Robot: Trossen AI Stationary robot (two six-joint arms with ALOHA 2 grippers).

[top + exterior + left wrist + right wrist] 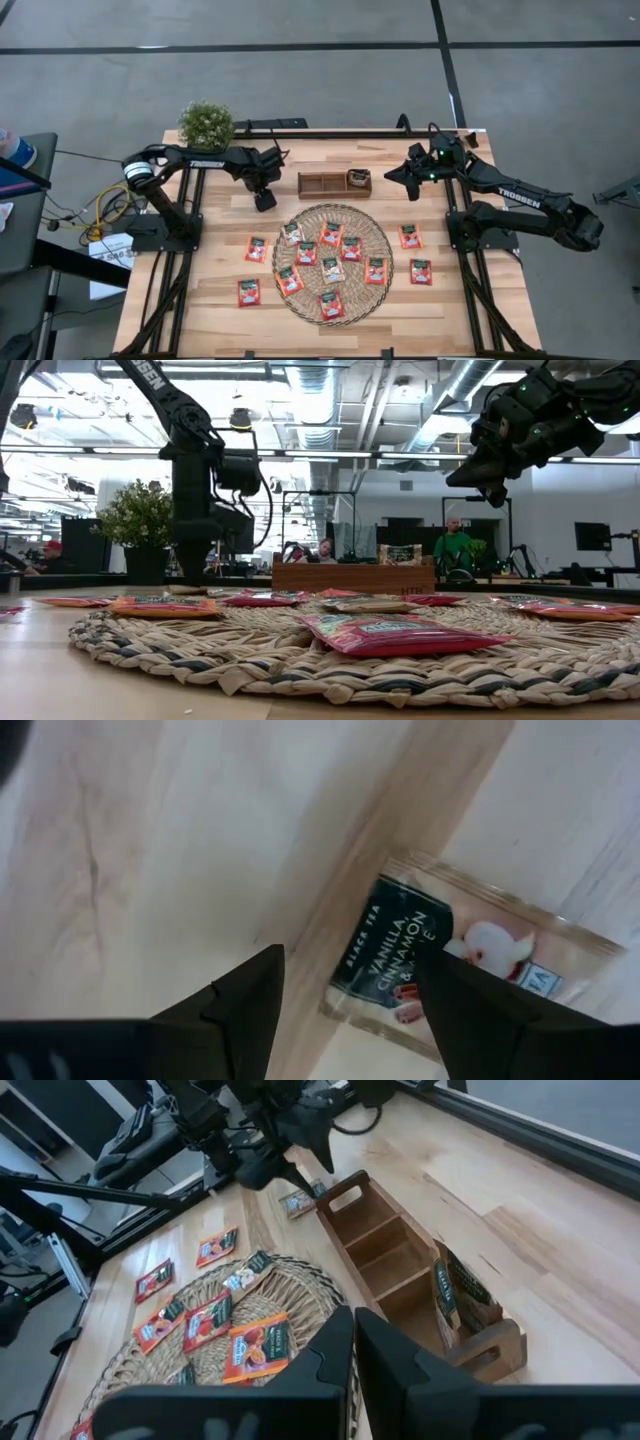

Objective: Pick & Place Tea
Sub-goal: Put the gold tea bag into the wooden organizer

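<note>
Tea sachets, mostly red-orange, lie on the round woven mat, and more lie on the table at its left and right. One pale sachet with a dark green label lies flat on the table left of the wooden tray. My left gripper hangs open over this sachet, pointing down, one finger over the sachet's edge; it also shows in the high view. Another sachet stands in the tray's right compartment. My right gripper is shut, raised right of the tray.
A potted plant stands at the table's far left corner, behind my left arm. The mat fills the table's middle. Bare wood lies between the tray and the far edge and along the near edge. People sit in the room beyond the table.
</note>
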